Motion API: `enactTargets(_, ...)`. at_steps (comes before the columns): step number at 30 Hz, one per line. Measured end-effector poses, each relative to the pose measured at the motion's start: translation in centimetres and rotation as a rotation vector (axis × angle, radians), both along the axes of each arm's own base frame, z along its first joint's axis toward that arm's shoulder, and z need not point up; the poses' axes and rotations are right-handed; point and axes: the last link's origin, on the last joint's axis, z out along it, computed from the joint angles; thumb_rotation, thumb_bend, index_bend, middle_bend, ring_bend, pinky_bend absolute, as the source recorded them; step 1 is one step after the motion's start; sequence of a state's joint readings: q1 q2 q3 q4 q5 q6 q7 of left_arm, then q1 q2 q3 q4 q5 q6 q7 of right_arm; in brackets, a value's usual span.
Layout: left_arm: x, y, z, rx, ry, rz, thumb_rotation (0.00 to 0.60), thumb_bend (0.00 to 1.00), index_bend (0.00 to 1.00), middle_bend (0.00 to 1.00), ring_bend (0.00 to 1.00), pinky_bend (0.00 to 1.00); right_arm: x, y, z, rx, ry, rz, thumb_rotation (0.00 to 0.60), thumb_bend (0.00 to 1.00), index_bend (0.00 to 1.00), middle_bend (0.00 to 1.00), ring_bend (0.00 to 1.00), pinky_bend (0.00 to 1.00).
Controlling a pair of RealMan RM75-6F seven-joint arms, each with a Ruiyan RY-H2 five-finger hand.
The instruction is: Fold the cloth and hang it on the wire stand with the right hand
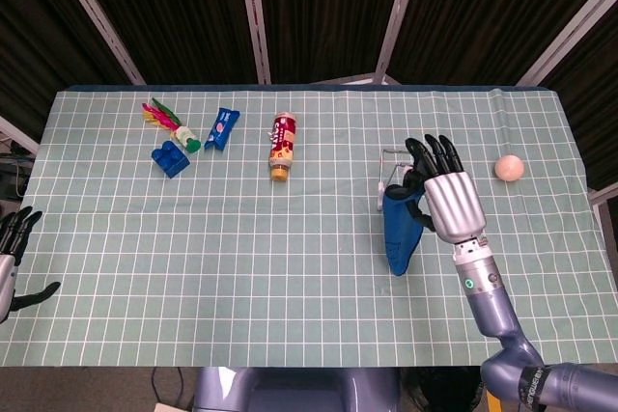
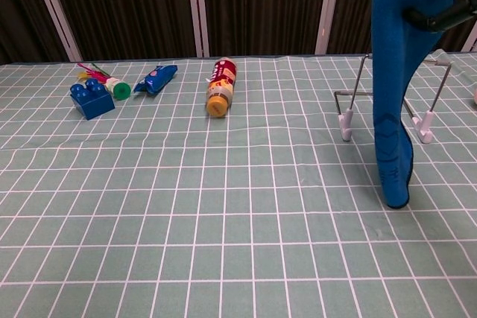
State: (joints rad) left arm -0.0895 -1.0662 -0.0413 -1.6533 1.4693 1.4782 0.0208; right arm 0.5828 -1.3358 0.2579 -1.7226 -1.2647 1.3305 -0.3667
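My right hand (image 1: 451,197) is raised above the table and holds the blue cloth (image 1: 398,231) by its upper end. The cloth (image 2: 391,87) hangs down in a long folded strip, its lower tip close to the tablecloth. Only dark fingers (image 2: 438,18) of that hand show at the top right of the chest view. The wire stand (image 2: 355,93) sits just behind the hanging cloth on its white feet, partly hidden by it. In the head view the wire stand (image 1: 386,155) peeks out left of my fingers. My left hand (image 1: 14,238) is at the table's left edge, fingers apart, holding nothing.
A peach ball (image 1: 509,167) lies to the right of the stand. At the back left lie a blue brick (image 1: 172,157), a green and feathered toy (image 1: 172,123), a blue packet (image 1: 221,128) and a bottle (image 1: 282,146) on its side.
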Motion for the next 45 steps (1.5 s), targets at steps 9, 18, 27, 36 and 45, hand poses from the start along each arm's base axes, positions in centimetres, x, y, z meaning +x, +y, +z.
enactTargets(9,-0.5,0.3,0.2,-0.001,-0.007,0.022,0.6,0.0,0.0,0.0,0.0,0.0,1.5,-1.8,1.4,-0.122,-0.097,-0.175,0.6,0.52,0.74,0.1,0.0,0.04)
enactTargets(18,-0.3,0.0,0.5,0.003,-0.024,0.01,0.6,0.0,0.0,0.0,0.0,0.0,1.7,-0.7,4.4,-0.18,-0.109,-0.198,0.6,0.54,0.76,0.11,0.0,0.05)
enactTargets(27,-0.1,-0.3,0.6,-0.005,-0.027,-0.001,0.6,0.0,0.0,0.0,0.0,0.0,1.9,1.2,5.5,-0.225,-0.055,-0.233,0.6,0.56,0.77,0.11,0.0,0.05)
enactTargets(36,-0.4,0.0,0.4,-0.01,-0.018,0.018,0.6,0.0,0.0,0.0,0.0,0.0,0.2,0.6,2.5,-0.188,-0.042,-0.346,0.6,0.58,0.77,0.11,0.0,0.05)
enactTargets(45,-0.7,0.4,0.4,-0.005,-0.013,0.035,0.6,0.0,0.0,0.0,0.0,0.0,-0.7,-2.3,0.6,-0.204,-0.052,-0.408,0.6,0.58,0.77,0.11,0.0,0.05)
